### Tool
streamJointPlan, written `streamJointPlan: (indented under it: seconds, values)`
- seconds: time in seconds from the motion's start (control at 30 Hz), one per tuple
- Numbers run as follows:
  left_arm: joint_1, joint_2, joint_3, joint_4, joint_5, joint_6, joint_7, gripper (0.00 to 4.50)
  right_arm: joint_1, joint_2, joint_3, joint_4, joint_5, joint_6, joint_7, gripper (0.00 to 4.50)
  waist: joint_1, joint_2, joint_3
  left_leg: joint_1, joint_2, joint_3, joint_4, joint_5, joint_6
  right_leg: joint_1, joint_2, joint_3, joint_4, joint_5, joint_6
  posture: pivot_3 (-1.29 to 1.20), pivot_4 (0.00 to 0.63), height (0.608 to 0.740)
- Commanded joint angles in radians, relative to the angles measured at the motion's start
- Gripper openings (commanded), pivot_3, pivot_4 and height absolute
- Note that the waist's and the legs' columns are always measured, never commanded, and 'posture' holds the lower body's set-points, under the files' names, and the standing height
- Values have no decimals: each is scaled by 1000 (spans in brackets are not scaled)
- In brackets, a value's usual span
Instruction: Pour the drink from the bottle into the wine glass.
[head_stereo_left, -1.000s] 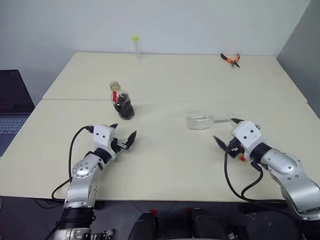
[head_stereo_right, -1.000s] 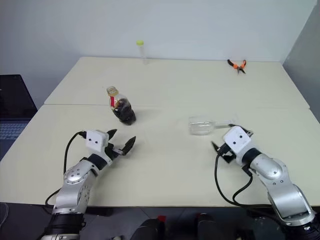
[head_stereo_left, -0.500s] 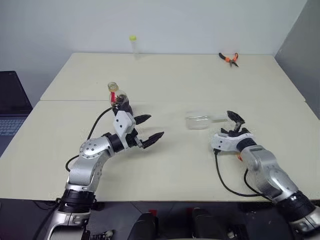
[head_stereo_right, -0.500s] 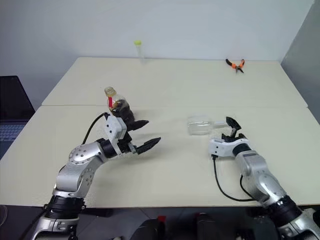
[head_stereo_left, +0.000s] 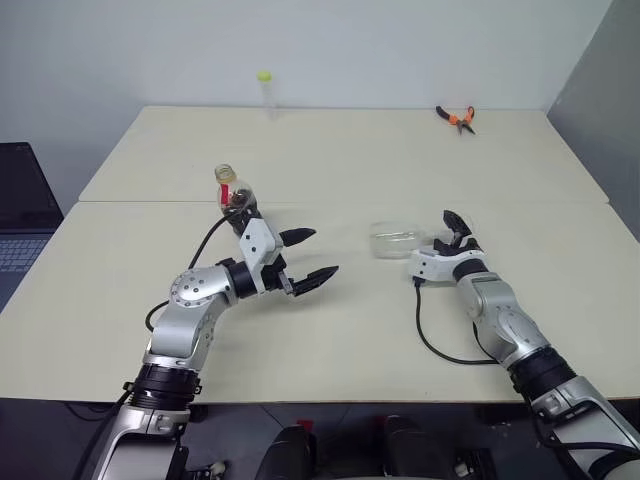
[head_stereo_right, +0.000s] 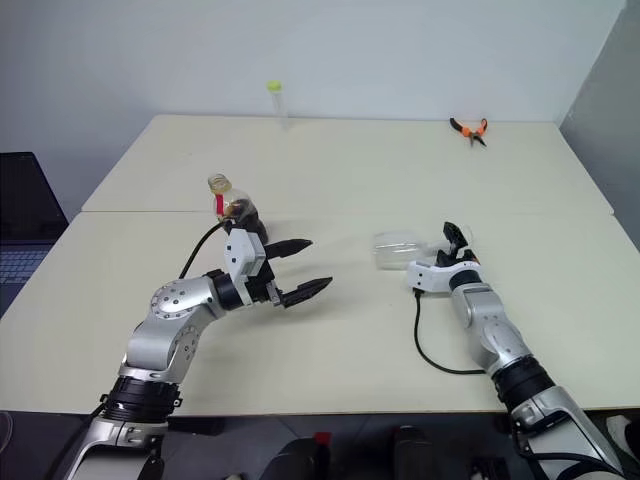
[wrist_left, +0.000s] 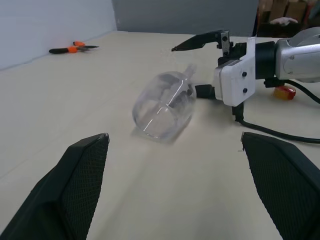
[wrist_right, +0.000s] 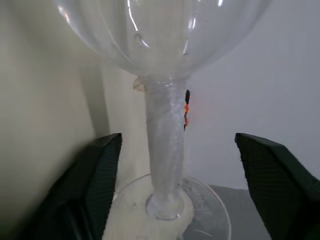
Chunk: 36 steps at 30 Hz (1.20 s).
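Because the wine glass (head_stereo_left: 398, 241) lies on its side on the smooth cream table (head_stereo_left: 340, 160), a slick clear bowl on a thin stem, any off-centre pinch by the right gripper (wrist_right: 176, 165) could roll it away or snap the stem. Going left to right: the squat clear plastic bottle (head_stereo_left: 237, 201) of dark drink (head_stereo_left: 240, 209) stands upright just behind the left arm, whose wrist could tip it over. The left gripper (head_stereo_left: 309, 256) hovers with its textured black fingers (wrist_left: 82, 165) spread wide and empty, aimed toward the glass. The right gripper's jaws straddle the stem without touching it, still apart, holding nothing. Orange-handled pliers (head_stereo_left: 456, 116) lie far back.
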Motion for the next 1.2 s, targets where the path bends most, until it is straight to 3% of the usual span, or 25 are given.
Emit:
streamJointPlan:
  seconds: [0.03, 0.23, 0.27, 0.4, 0.57, 0.63, 0.73, 0.8, 0.9, 1.2]
  values:
    - [-12, -4, 12, -16, 2, -25, 15, 4500, 4, 18, -1, 20, -11, 18, -23, 2502, -1, -1, -1, 0, 0, 0, 0, 0, 0, 0, 0, 0, 0, 0, 0, 0, 150, 740]
    - [4, -19, 25, -36, -4, -12, 57, 4500, 27, 38, -37, -47, 2, 60, -30, 286, -2, -1, -1, 0, 0, 0, 0, 0, 0, 0, 0, 0, 0, 0, 0, 0, 150, 740]
    - [7, -21, 28, -41, -6, -7, 64, 4500, 30, 38, -43, -59, 6, 65, -22, 132, -2, -1, -1, 0, 0, 0, 0, 0, 0, 0, 0, 0, 0, 0, 0, 0, 150, 740]
    - [40, -13, 38, -67, -4, -5, 92, 4500, 59, 28, -83, -148, 29, 82, 24, 132, 0, -1, -1, 0, 0, -1, 0, 0, 0, 0, 0, 0, 0, 0, 0, 0, 150, 740]
    - [98, 13, 84, -102, -31, 8, 106, 4500, 121, 51, -182, -323, 191, 20, 87, 132, 1, -1, -1, -1, 0, -1, -1, 0, 0, -1, 0, 0, 0, 0, 0, 0, 150, 740]
    - [125, 35, 116, -121, -69, 33, 82, 4500, 140, 140, -245, -353, 425, -105, 122, 132, -2, -1, -1, -1, 0, -1, -1, 0, 0, -1, 0, 0, 0, 0, 0, 0, 150, 740]
    - [149, 83, 146, -139, -136, 104, 27, 4500, 143, 233, -286, -357, 681, -139, 278, 132, -9, 0, -1, 0, 3, -1, -2, -2, 4, 0, 0, 0, 0, 0, 0, 0, 150, 740]
    - [163, 122, 160, -152, -170, 145, -8, 4500, 130, 294, -299, -320, 829, -169, 373, 132, -13, 1, 0, 0, 4, -2, -1, -2, 4, 0, 0, -1, 0, 1, -1, 0, 150, 740]
    - [165, 162, 167, -163, -198, 178, -38, 4500, 89, 364, -305, -196, 929, -241, 430, 132, -13, 1, 0, 0, 3, -2, -1, -2, 4, 0, 0, -1, -1, 1, -1, 0, 150, 740]
    - [190, 213, 189, -234, -235, 229, -65, 4500, -72, 492, -253, 223, 961, -489, 549, 132, -16, 2, 1, 0, 2, -3, -1, -2, 4, -1, 0, -1, 0, 1, -1, 0, 150, 740]
